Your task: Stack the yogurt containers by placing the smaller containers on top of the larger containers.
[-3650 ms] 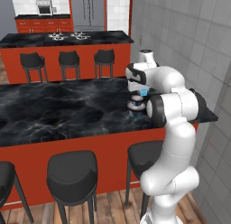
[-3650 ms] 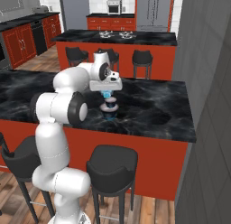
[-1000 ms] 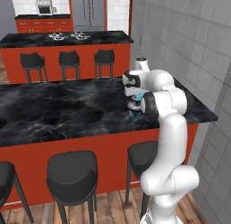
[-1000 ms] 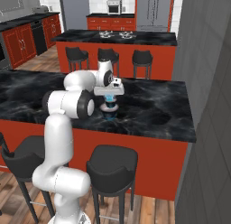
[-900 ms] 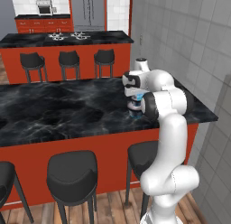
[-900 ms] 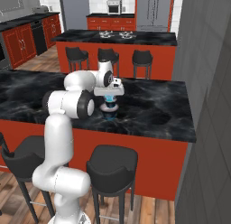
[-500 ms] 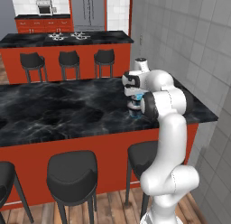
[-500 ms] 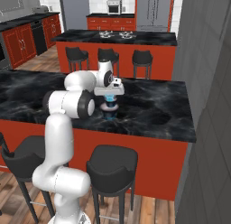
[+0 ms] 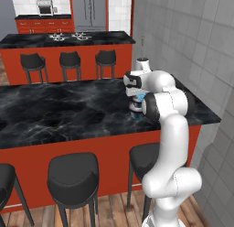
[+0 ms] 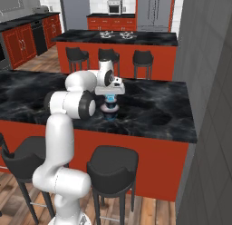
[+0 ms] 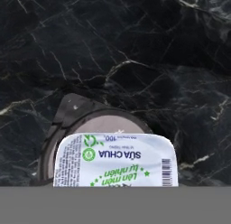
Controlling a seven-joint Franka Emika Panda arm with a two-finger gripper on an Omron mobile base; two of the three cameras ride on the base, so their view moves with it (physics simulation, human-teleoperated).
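A: Cup [image 11: 115, 160], white printed lid with green lettering, is sitting low in the hand view, directly over the tub [image 11: 85, 123]. Tub's pale lid and dark rim are showing behind and around it.

B: Touching the tub, or hanging just above?

A: Cannot tell; the cup is covering the contact line. From the right base view, the light-blue cup [image 10: 110, 100] is lining up over the dark tub [image 10: 110, 111], one above the other.

B: Gripper?

A: Gripper [image 10: 110, 93] is pointing straight down at the stack. Fingers are hidden, so I cannot tell whether they are apart or clamped on the cup. In the left base view, the gripper [image 9: 135, 96] is hanging over the same stack, the tub [image 9: 136, 112] partly hidden by the arm.

B: Surroundings?

A: Stack is standing on the black marble counter [image 10: 154, 106], near its front edge. Black stools [image 10: 111, 165] are standing along the red front below. A second island [image 10: 118, 36] with a stovetop is lying beyond.
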